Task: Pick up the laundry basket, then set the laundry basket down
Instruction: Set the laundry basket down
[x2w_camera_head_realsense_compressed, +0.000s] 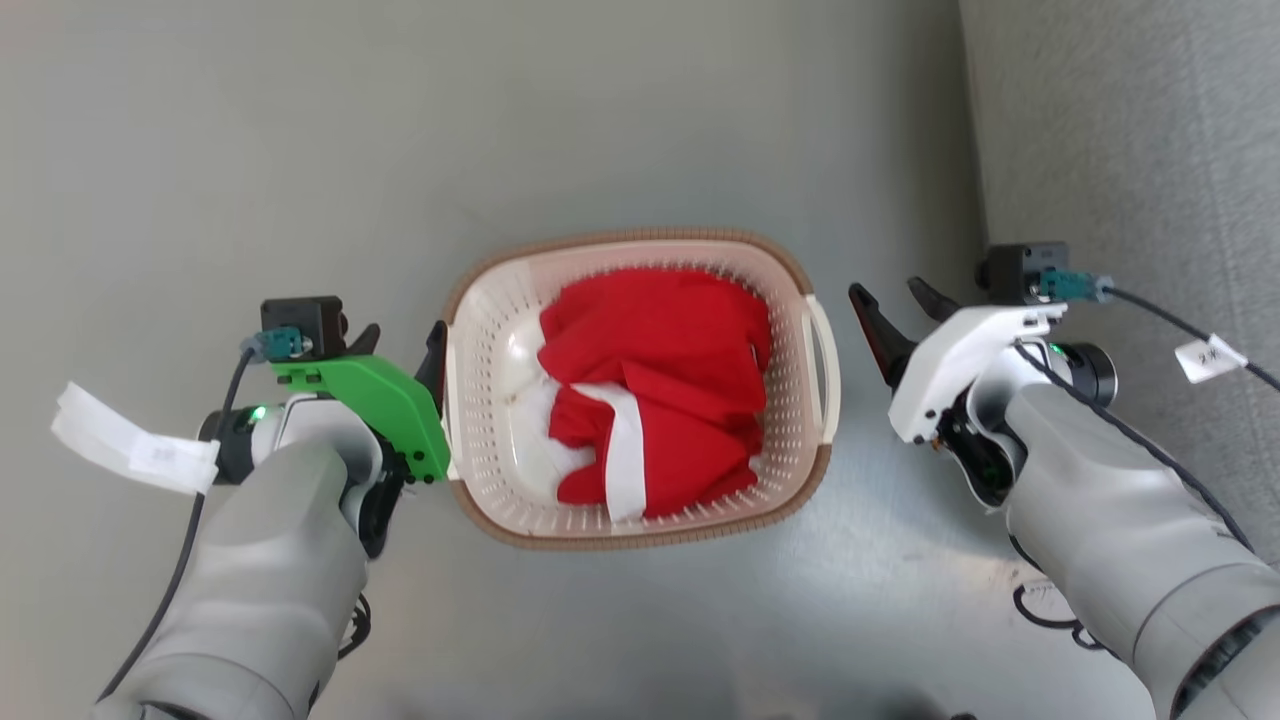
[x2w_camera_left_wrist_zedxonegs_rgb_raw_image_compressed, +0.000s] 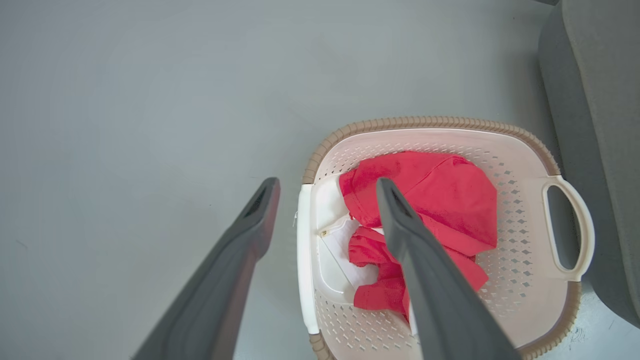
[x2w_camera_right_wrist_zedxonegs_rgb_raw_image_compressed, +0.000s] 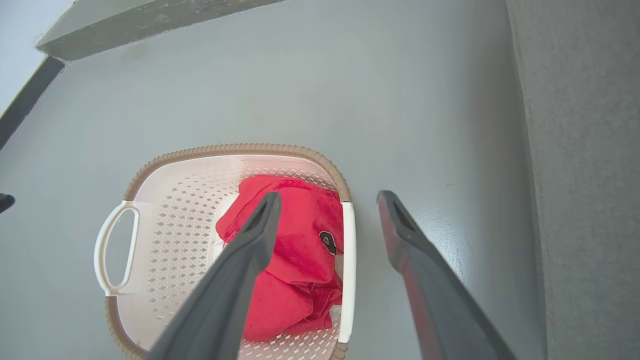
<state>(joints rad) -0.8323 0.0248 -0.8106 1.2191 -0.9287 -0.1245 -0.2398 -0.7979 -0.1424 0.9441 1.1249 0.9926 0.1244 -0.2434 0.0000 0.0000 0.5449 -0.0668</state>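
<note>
Basket position: laundry basket (x2w_camera_head_realsense_compressed: 480, 430) sits on the grey floor (x2w_camera_head_realsense_compressed: 250, 150) straight ahead of me, between my two arms, its longer span running left to right in the head view.
Basket build: cream perforated walls, brown woven-look rim, one white loop handle at each end.
Contents: red garment (x2w_camera_head_realsense_compressed: 660, 360) with white trim, bundled inside and covering most of the bottom; it lies below the rim.
Left gripper: my left gripper (x2w_camera_head_realsense_compressed: 400, 345) is spread wide and carries nothing. In the head view its inner finger lies right at the basket's left edge.
Left wrist view: left handle (x2w_camera_left_wrist_zedxonegs_rgb_raw_image_compressed: 302, 250) shows in the gap between my fingers, one finger outside the basket, the other over the garment. Contact with the handle: cannot tell.
Right gripper: my right gripper (x2w_camera_head_realsense_compressed: 886, 292) is also spread wide and empty. In the head view it is just beside the right handle (x2w_camera_head_realsense_compressed: 824, 350), with a thin strip of floor between.
Right wrist view: the right handle falls between my fingers, inner finger over the garment, outer finger over bare floor.
Surroundings: grey upholstered edge (x2w_camera_head_realsense_compressed: 1130, 150) runs along my right side, near the basket's right end.
</note>
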